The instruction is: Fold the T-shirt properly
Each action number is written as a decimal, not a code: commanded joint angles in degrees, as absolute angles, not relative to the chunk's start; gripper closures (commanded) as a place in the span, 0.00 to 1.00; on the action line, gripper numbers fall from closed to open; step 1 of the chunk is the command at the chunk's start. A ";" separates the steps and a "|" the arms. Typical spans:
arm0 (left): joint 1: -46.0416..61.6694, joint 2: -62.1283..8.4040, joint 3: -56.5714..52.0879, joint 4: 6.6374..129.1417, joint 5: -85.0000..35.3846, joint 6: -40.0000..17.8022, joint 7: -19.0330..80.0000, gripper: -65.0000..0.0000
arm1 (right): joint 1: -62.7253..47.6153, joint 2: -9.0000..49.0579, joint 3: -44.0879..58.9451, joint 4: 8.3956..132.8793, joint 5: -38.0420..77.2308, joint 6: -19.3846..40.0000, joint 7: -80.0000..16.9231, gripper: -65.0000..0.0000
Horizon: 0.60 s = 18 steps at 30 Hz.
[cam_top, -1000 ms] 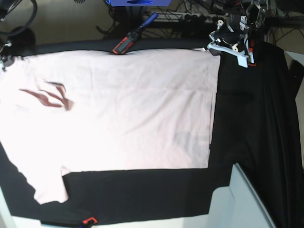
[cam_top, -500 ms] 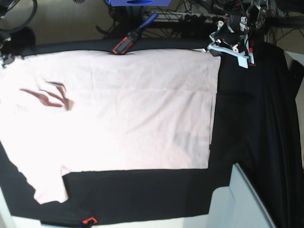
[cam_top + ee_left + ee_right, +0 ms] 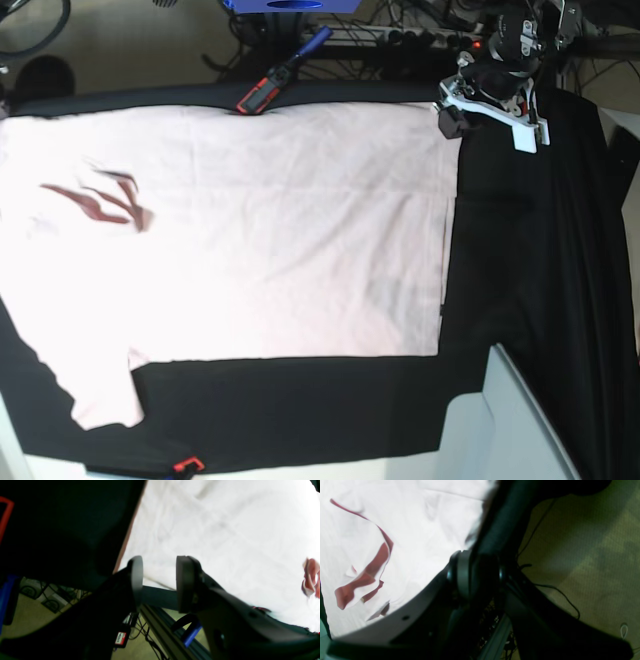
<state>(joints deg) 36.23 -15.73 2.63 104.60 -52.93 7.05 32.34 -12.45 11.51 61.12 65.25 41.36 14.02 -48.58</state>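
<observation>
- One T-shirt [image 3: 250,230], pale pink, lies spread flat on the black table cloth [image 3: 530,260], filling the left and middle of the base view; its straight hem runs down near the middle-right.
- One short sleeve [image 3: 100,395] juts toward the near edge at lower left.
- One patch of dark red folds [image 3: 100,200] shows near the shirt's left end, where the fabric is turned over; my right wrist camera sees the same red creases [image 3: 367,577].
- My left gripper [image 3: 158,582] hangs over the far right corner of the shirt, at the table's back edge. Its two fingers [image 3: 185,582] stand apart with a clear gap, and nothing is pinched between them.
- My right gripper [image 3: 476,577] sits at the shirt's far left edge, past the frame of the base view. Its two pads stand part open, and the gap is dark; they are not pressed shut and do not grip cloth.
- One red-and-black hand tool with a blue handle [image 3: 285,72] lies just behind the shirt's back edge.
</observation>
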 commanded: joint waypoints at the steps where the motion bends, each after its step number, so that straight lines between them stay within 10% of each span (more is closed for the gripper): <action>1: 35.91 -16.04 2.59 106.51 -53.32 6.37 31.52 0.67 | -12.26 12.97 62.02 68.26 42.51 14.64 -47.16 0.79; 7: 30.73 -15.87 2.95 105.98 -53.32 6.37 31.52 1.00 | -11.56 12.53 64.48 78.29 42.51 14.99 -46.99 0.78; 18: 26.24 -14.90 2.86 97.36 -53.32 6.64 31.60 1.00 | -0.48 12.53 56.13 69.32 42.51 26.68 -62.99 0.78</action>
<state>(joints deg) 26.28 -14.44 3.07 96.42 -53.01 7.05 32.38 -0.62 11.68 55.90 68.38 41.87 26.48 -63.20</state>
